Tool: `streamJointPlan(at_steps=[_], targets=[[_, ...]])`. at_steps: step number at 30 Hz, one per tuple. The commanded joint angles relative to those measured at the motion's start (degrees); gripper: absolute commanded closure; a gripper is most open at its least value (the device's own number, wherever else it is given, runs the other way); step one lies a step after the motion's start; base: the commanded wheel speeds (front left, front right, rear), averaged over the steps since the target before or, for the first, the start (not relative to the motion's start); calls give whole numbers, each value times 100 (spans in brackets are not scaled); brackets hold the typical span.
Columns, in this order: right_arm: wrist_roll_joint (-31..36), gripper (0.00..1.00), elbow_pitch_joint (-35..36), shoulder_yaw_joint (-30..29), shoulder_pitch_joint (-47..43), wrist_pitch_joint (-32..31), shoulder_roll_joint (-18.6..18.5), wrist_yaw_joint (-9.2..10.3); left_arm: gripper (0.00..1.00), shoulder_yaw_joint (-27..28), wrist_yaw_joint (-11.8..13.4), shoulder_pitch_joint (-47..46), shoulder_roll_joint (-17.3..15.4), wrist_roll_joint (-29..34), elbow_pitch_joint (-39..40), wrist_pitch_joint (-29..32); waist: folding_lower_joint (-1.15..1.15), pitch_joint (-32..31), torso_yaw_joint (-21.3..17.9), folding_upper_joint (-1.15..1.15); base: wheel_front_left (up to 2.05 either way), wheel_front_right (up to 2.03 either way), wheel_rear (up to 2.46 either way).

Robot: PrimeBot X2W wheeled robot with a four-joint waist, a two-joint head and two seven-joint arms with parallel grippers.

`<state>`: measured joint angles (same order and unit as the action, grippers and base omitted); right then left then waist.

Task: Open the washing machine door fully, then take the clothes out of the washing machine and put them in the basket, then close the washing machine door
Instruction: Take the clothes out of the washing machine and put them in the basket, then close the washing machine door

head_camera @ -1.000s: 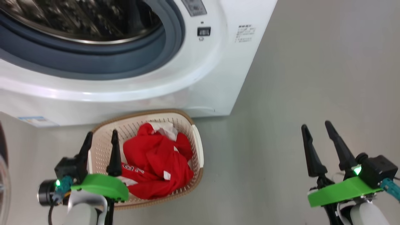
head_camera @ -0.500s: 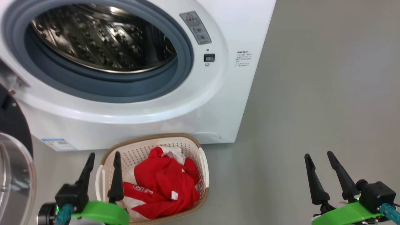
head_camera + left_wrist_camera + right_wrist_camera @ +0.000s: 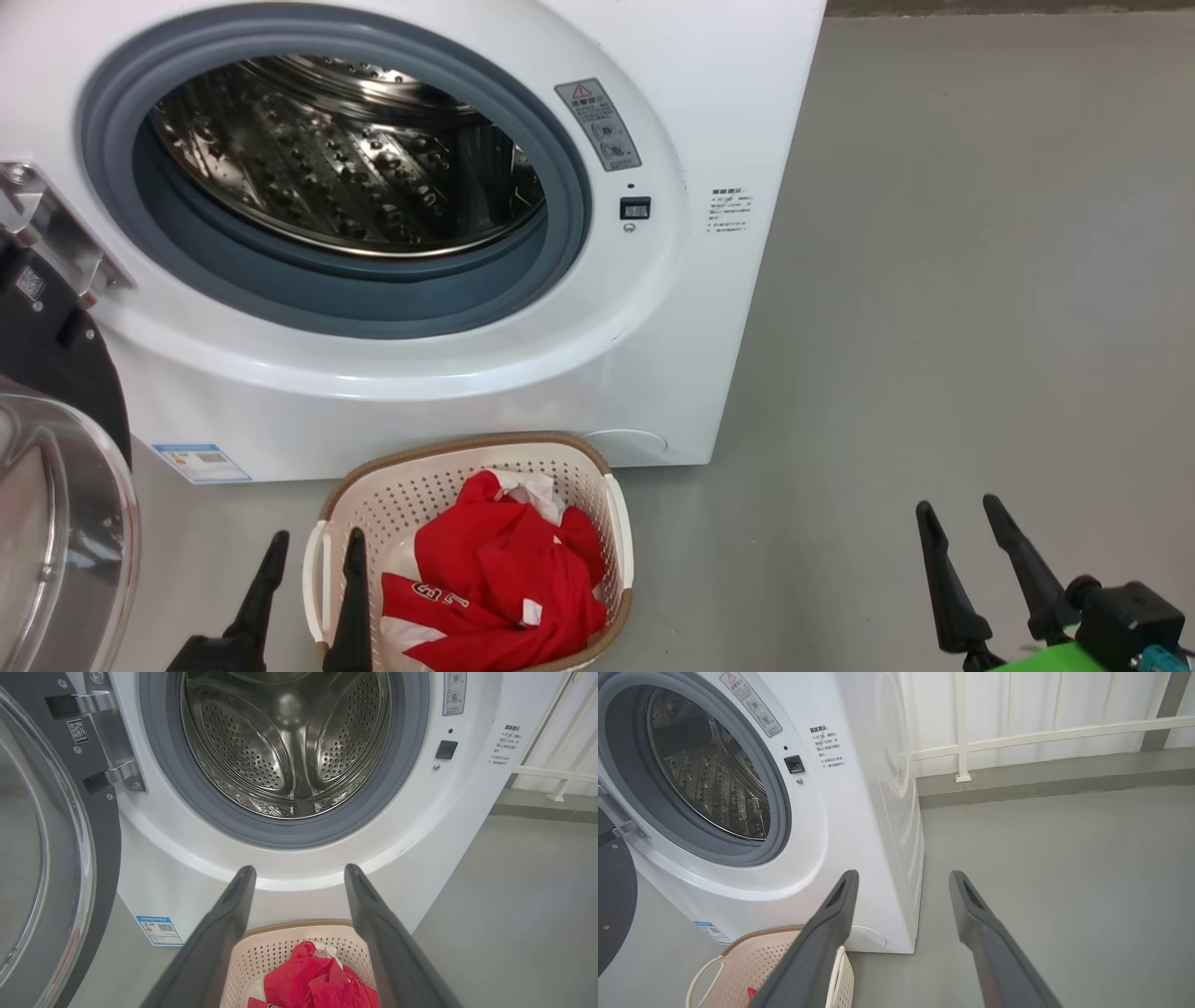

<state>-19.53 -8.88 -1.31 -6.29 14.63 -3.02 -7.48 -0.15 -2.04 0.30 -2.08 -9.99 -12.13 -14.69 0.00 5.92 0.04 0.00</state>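
- The head camera is looking higher than one second ago, so the whole scene is sitting lower in the picture. The round opening of the washing machine [image 3: 467, 411] is now showing almost whole, where earlier only its lower arc was visible. This is a move of the camera, not of the things.
- The basket [image 3: 420, 495] is standing on the floor [image 3: 934, 280] just in front of the machine, as earlier. The clothes [image 3: 504, 588] are lying inside it in the same red heap with white parts.
- The steel drum [image 3: 289, 742] is looking empty in the left wrist view, and no fabric is hanging on the grey gasket [image 3: 373, 299]. So the unloading part is, by judgement, finished.
- The washing machine door [image 3: 65, 364] is standing swung open at the robot's left. Its hinge [image 3: 56, 233] and glass bowl [image 3: 47, 523] are now showing in the head view, where one second ago only a sliver of the door was showing.
- The left tool [image 3: 317, 539] is hovering by the basket's left side, with fingers spread and nothing between them.
- The right tool [image 3: 958, 506] is hanging over bare floor, well apart from the machine, also spread and empty. Both were spread the same way in the earlier pictures.
- Probably only the closing of the door is remaining, and the left tool is the nearer one to it.
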Motion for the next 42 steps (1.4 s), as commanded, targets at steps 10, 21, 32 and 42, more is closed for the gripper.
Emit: streamJointPlan(at_steps=[10, 21, 32, 42], targets=[[123, 0, 144, 119, -19, 37, -45, -1, 0, 140, 77, 44, -80, 33, 305, -31, 0, -7, -11, 0, 0, 0, 0], [125, 0, 136, 114, -17, 37, -44, -1, 0, 122, 119, 32, -80, 27, 329, -31, 0, -17, -29, 0, -4, 4, 0], [125, 0, 152, 107, -16, 37, -43, -1, 0, 90, 153, -2, -80, 5, 337, -31, 0, -2, 29, 0, -105, 105, 0], [122, 0, 151, 142, 38, 37, -59, -1, 0, 73, 130, -39, -80, 36, 375, -31, 0, 43, 47, 0, -109, 109, 0]])
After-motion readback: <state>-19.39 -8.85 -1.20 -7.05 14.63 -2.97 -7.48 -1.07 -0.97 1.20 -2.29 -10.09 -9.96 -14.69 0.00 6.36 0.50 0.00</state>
